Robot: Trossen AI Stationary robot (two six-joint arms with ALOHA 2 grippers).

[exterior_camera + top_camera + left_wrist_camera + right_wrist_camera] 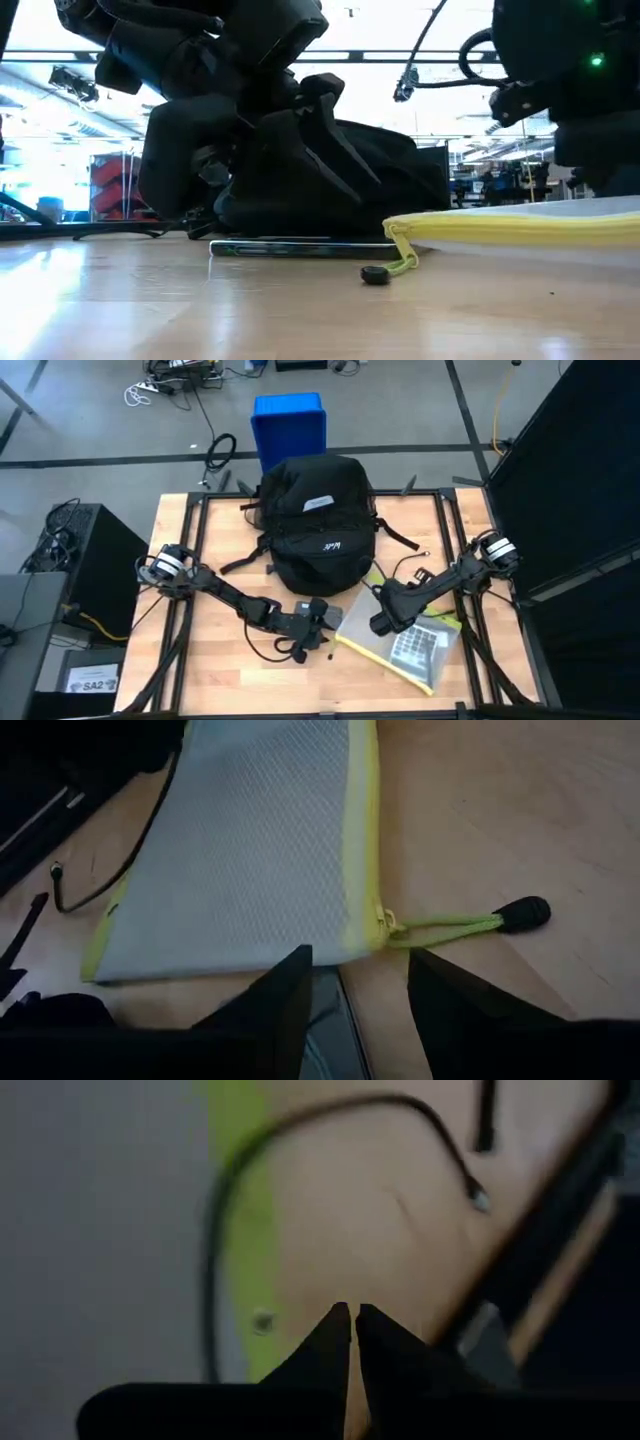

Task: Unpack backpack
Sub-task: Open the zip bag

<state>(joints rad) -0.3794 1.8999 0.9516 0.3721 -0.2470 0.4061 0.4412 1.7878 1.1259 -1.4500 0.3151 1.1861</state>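
Observation:
The black backpack (pixel 318 525) lies at the table's far middle, its white label facing up. Near of it, a grey mesh pouch (pixel 400 645) with a yellow-green edge lies flat on the wood, its zipper pull (pixel 525 913) stretched out beside it. My left gripper (pixel 360 970) is open and low over the table, pointing at the pouch's corner. A thin, flat dark device (pixel 300 247) lies on the table under and between its fingers. My right gripper (pixel 352 1315) is shut, with nothing seen between its tips, hovering by the pouch's far edge (pixel 235 1230). My left gripper stands with its open fingers (pixel 285 995) on either side of the flat dark device's end (pixel 328 1020); whether they touch it I cannot tell. The device lies flat on the table.
A blue plastic box (pixel 290 425) stands on the floor beyond the table's far edge. The backpack's straps (pixel 400 540) trail onto the wood on both sides. A thin black cord (pixel 300 1120) loops over the table close to my right gripper. Bare wood shows along the near left.

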